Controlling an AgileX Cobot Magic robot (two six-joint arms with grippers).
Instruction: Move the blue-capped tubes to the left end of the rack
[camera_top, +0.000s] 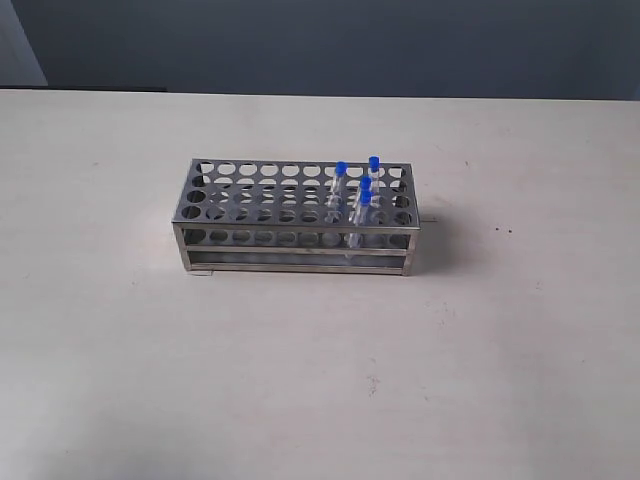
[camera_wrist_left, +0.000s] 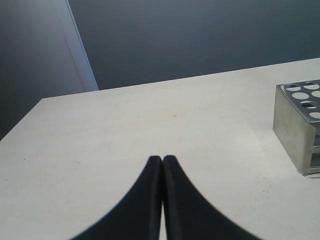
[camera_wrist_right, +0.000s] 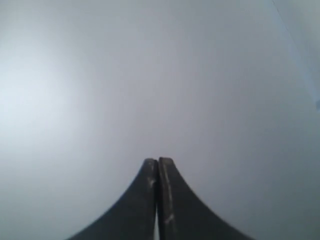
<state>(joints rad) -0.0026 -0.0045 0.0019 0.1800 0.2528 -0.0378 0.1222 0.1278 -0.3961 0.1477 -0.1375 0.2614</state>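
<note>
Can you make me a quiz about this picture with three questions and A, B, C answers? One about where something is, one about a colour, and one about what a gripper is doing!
1. Where in the rack do the tubes stand, seen from the exterior view?
A) left end
B) middle
C) right end

2. What colour are the caps?
A) blue
B) red
C) yellow

3. How is the left gripper?
A) wide open
B) shut and empty
C) holding a tube

Answers:
1 C: the tubes all stand close together near the right end, and the other holes are bare.
2 A: each cap is bright blue.
3 B: in the left wrist view its jaws meet with nothing between them.
</note>
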